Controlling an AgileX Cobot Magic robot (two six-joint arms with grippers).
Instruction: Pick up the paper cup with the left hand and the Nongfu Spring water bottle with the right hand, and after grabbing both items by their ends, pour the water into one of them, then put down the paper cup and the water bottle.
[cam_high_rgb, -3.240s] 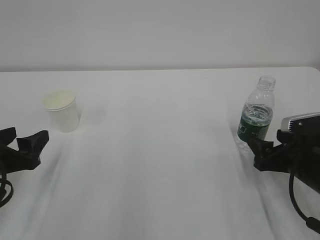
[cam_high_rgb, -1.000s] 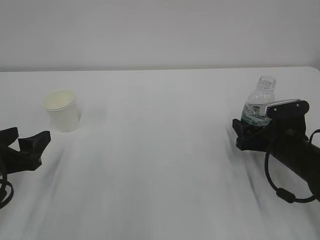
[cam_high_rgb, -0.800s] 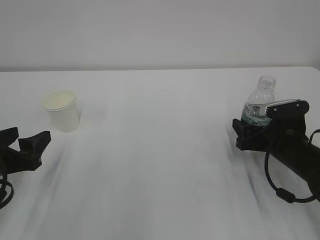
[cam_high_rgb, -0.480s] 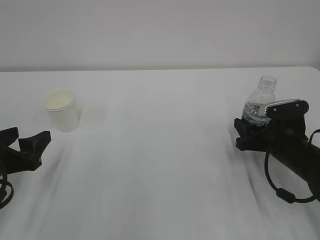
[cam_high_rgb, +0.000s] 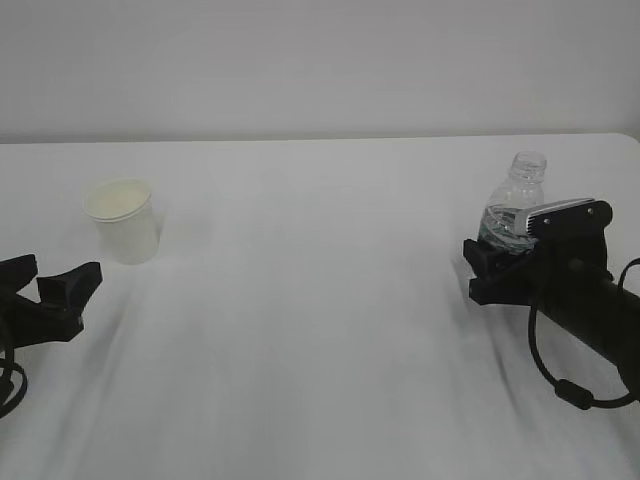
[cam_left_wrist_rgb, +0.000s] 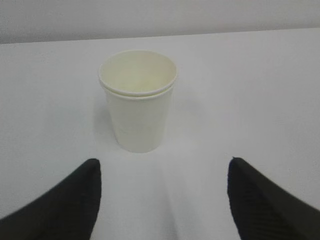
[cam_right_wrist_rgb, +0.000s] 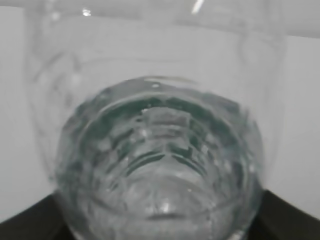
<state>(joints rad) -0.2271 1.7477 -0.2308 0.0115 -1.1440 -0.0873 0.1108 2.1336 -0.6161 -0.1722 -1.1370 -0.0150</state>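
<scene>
Spillage is the main risk: the Nongfu Spring water bottle (cam_high_rgb: 516, 205) has no cap and already leans slightly toward 1 o'clock in the exterior view, so an off-centre squeeze low on its soft ribbed body could tip it or push the water (cam_right_wrist_rgb: 160, 165) out over the white bench (cam_high_rgb: 320, 300).

In the exterior view the right hand's gripper (cam_high_rgb: 487, 268) sits round the bottle's lower part, with the neck and shoulder rising above it at about 1 o'clock. The right wrist view is filled by the bottle's body, with dark finger edges just showing at both lower corners. The fingers bracket the bottle and are pressing on it.

A second risk lies with the paper cup (cam_left_wrist_rgb: 138, 107): it is light and a glancing finger could knock it over. It stands upright at about 2 o'clock from the left hand's gripper (cam_left_wrist_rgb: 162, 197), well apart from it. That gripper is spread wide, holding nothing.
</scene>
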